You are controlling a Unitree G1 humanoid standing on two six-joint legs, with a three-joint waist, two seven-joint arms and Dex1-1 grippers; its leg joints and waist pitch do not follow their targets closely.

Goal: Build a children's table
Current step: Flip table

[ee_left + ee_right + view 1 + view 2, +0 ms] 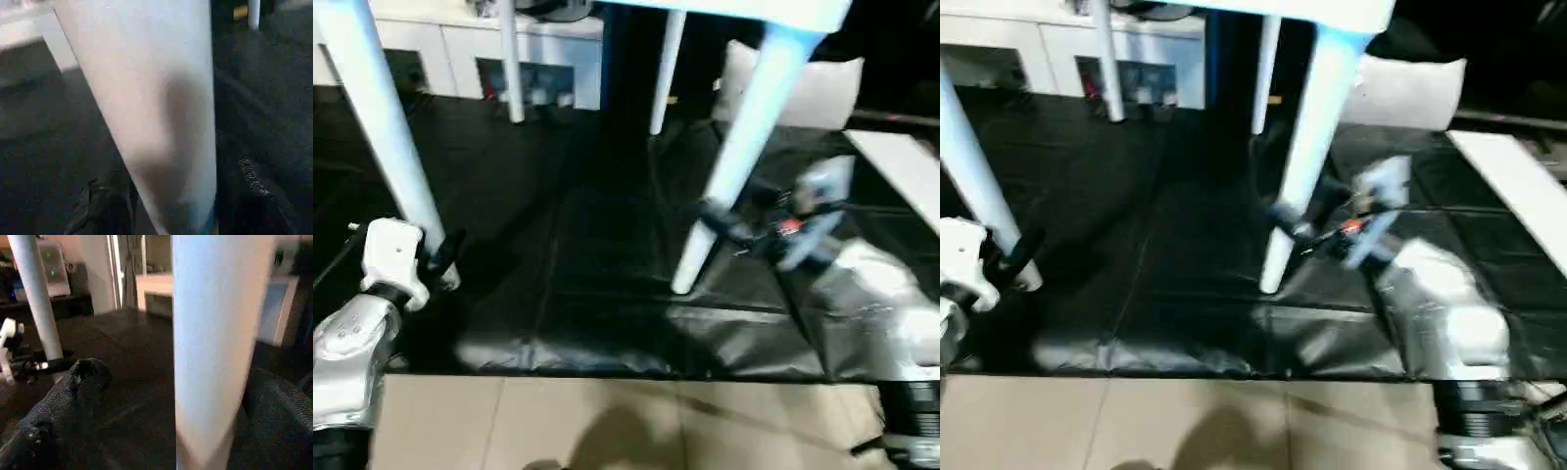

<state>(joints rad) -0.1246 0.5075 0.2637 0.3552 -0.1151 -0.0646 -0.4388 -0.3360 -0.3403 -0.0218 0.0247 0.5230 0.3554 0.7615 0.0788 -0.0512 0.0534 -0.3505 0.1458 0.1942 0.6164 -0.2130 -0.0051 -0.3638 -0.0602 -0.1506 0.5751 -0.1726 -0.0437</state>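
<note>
- Table (734, 12) of smooth white plastic stands upright on a creased black floor sheet (587, 245).
- Left gripper (440, 259) clamps the near-left tapered leg (382, 127) low down.
- Right gripper (720, 223) is open around the near-right leg (744, 137), a finger on either side.

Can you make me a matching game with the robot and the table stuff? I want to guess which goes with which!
Things:
1. left gripper
2. right gripper
3. black mat
4. far legs

Places:
A. spread on the floor under the table
B. at the table leg on the robot's right
C. at the table leg on the robot's left
D. standing near the white cabinet

Pairs: 1-C, 2-B, 3-A, 4-D
</note>
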